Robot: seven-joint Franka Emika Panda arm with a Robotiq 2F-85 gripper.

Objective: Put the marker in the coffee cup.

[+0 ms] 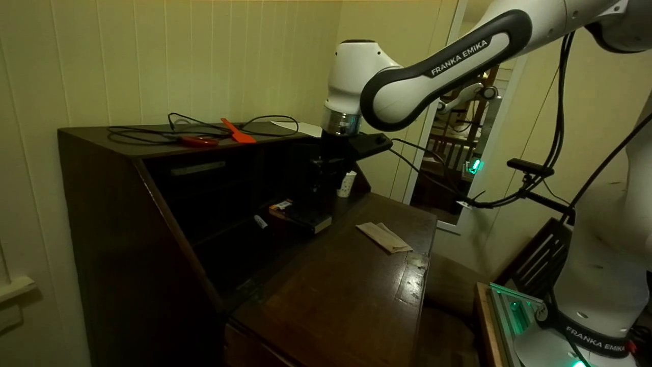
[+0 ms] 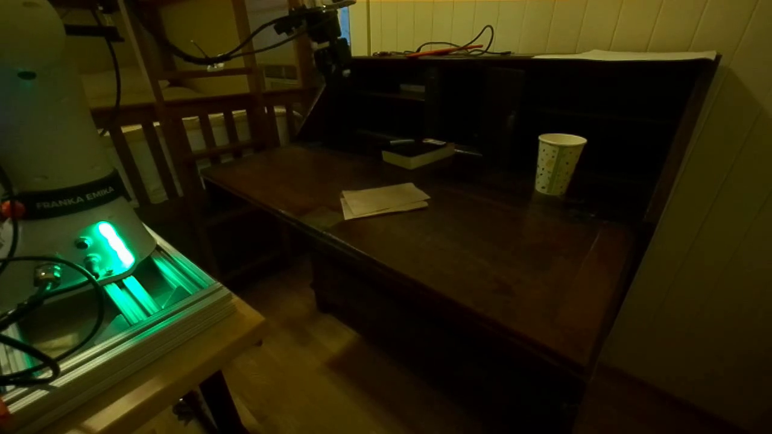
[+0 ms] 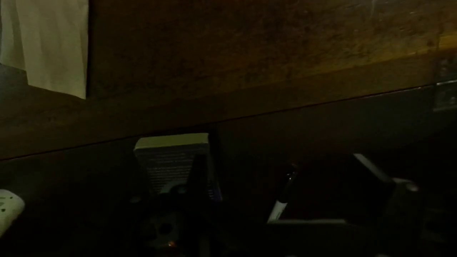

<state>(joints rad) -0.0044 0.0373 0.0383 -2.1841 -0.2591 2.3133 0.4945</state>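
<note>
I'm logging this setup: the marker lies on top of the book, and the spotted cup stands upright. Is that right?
Not quite: the wrist view shows the marker lying beside the book, apart from it. The spotted cup does stand upright.

In the wrist view, the edge cuts off the coffee cup (image 3: 10, 210) at eight o'clock; the marker (image 3: 279, 207), at five, has its lower end hidden; shadow obscures the fingers (image 3: 374, 168).
</note>
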